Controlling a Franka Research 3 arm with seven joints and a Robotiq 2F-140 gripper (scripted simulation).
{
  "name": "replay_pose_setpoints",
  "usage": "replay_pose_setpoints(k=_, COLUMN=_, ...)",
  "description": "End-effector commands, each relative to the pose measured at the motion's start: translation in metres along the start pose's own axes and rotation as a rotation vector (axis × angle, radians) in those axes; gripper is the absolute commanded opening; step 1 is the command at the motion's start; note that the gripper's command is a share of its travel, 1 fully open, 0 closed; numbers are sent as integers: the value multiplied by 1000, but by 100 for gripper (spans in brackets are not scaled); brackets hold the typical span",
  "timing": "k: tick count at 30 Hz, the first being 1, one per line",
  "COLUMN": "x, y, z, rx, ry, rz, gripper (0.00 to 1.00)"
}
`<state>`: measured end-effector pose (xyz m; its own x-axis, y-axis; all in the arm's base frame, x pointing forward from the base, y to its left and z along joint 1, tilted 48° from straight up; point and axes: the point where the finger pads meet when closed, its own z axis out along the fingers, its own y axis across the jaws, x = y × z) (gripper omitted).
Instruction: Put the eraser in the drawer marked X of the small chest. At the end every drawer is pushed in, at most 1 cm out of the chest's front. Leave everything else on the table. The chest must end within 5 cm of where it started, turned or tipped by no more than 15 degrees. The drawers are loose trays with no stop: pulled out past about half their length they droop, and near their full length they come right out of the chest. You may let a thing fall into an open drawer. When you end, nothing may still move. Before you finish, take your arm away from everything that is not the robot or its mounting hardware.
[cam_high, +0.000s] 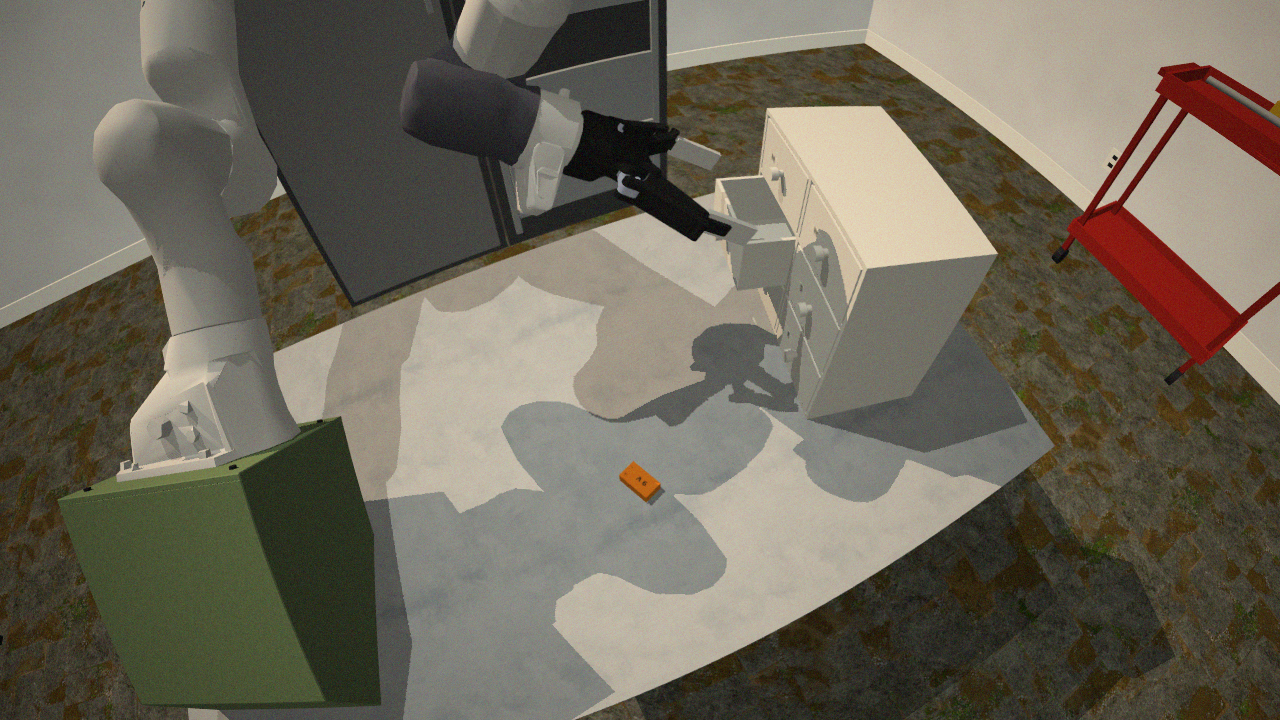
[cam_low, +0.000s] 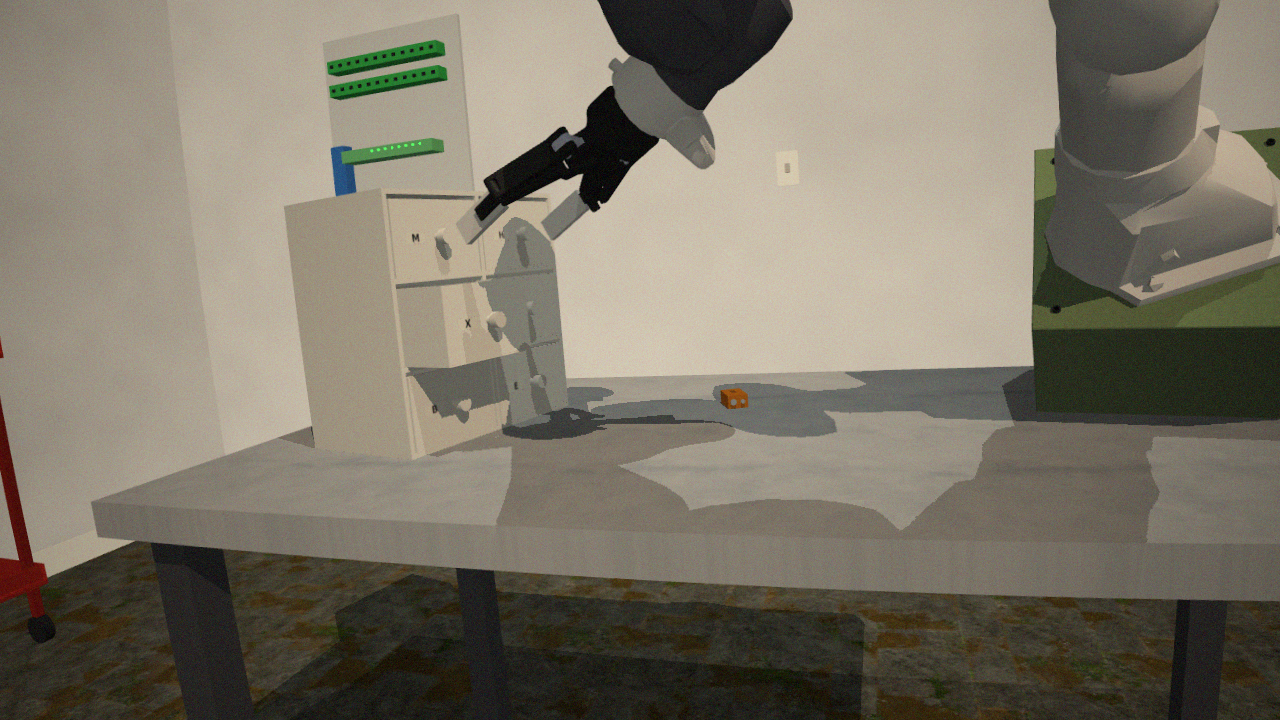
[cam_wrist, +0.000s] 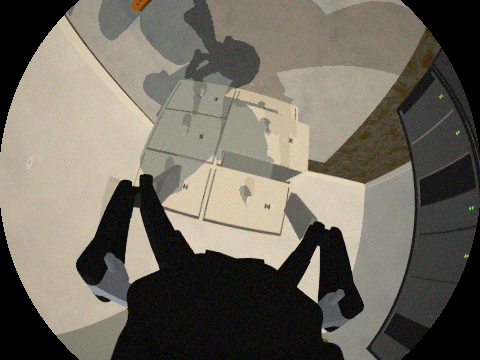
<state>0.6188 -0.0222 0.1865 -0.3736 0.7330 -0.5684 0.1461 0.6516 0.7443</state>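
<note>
The cream chest (cam_high: 859, 241) stands at the table's right side, its drawer fronts towards the arm. The drawer marked X (cam_low: 452, 324), in the middle row, is pulled partly out (cam_high: 756, 234) and hangs level. My gripper (cam_high: 714, 192) is wide open and empty just above and in front of this drawer. It also shows in the exterior view (cam_low: 512, 228) and in the wrist view (cam_wrist: 227, 207). The open drawer shows as a grey slot below the fingers. I see no eraser in any view, and one finger hides part of the drawer's inside.
A small orange block (cam_high: 640, 480) lies on the table well in front of the chest, also seen in the exterior view (cam_low: 733, 398). The green robot base (cam_high: 223, 555) fills the left corner. A red cart (cam_high: 1163, 223) stands off the table.
</note>
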Motion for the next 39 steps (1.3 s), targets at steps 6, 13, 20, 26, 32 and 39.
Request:
replay_pose_setpoints(k=6, x=18, y=1, z=-40, rx=-4, ry=-7, rz=1, gripper=100)
replay_pose_setpoints(k=13, x=36, y=1, z=-75, rx=-4, ry=-7, rz=1, gripper=100)
replay_pose_setpoints(k=20, x=50, y=1, z=-104, rx=-4, ry=-7, rz=1, gripper=100)
replay_pose_setpoints(k=26, x=59, y=0, z=-121, rx=-4, ry=-7, rz=1, gripper=100)
replay_pose_setpoints(k=32, x=62, y=0, z=-127, rx=-4, ry=-7, rz=1, gripper=100)
replay_pose_setpoints(k=39, x=63, y=0, z=-129, rx=-4, ry=-7, rz=1, gripper=100)
